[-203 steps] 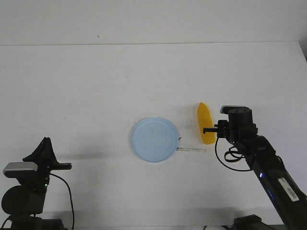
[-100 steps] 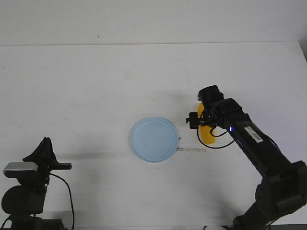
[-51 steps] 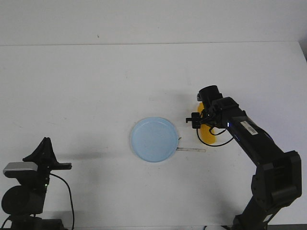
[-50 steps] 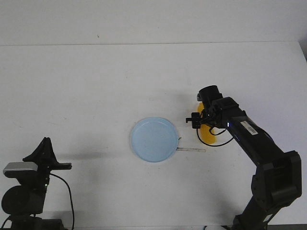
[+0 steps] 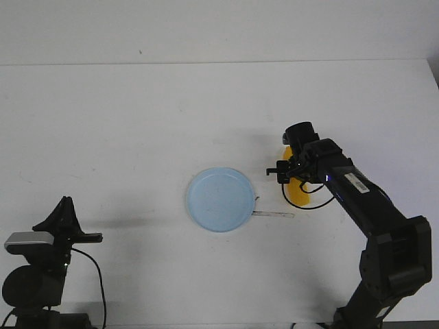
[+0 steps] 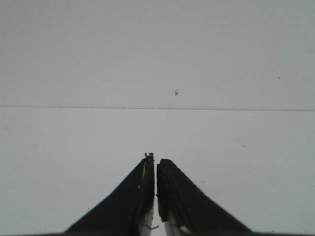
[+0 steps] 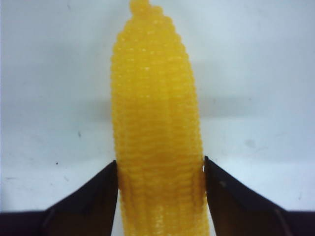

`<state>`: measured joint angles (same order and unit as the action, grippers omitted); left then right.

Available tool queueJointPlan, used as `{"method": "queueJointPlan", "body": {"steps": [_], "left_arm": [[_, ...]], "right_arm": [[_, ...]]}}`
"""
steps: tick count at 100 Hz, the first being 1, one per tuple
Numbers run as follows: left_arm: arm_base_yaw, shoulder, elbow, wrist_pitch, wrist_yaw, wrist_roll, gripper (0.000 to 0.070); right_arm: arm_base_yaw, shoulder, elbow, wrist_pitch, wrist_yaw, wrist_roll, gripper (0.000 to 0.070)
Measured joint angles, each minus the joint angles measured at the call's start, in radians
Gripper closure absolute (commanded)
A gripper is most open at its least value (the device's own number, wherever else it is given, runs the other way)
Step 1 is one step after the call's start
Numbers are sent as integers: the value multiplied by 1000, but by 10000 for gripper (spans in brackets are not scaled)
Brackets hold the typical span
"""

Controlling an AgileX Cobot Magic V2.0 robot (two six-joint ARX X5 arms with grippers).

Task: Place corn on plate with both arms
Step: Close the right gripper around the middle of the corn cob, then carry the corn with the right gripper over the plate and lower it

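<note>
progress: early, corn (image 7: 157, 128) on the table, nothing on the plate (image 5: 220, 199) yet; lift and transfer remain
corn location: just right of the plate, not touching it
right gripper (image 7: 161, 173): fingers against both sides of the cob's thick end, grasp looks closed on it
right arm: reaching forward and down over the cob
left gripper (image 6: 156, 169): jaws together, holding nothing, parked at near left

The corn (image 7: 157, 128) looks like bumpy, glossy yellow plastic; the plate (image 5: 221, 199) smooth pale-blue plastic; the table (image 5: 123, 123) matt white
</note>
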<state>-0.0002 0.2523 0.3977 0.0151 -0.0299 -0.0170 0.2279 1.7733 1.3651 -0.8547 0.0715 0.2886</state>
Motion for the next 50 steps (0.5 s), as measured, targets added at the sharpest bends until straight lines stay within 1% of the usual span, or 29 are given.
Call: {"method": "queueJointPlan", "body": {"steps": [17, 23, 32, 46, 50], "left_arm": [[0, 0, 0, 0, 0, 0, 698], [0, 0, 0, 0, 0, 0, 698], [0, 0, 0, 0, 0, 0, 698], [0, 0, 0, 0, 0, 0, 698], [0, 0, 0, 0, 0, 0, 698]], "right_arm": [[23, -19, 23, -5, -1, -6, 452], [51, -37, 50, -4, -21, -24, 452], [103, -54, 98, 8, -89, -55, 452], [172, -57, 109, 46, -256, -83, 451], [195, -57, 109, 52, -269, -85, 450]]}}
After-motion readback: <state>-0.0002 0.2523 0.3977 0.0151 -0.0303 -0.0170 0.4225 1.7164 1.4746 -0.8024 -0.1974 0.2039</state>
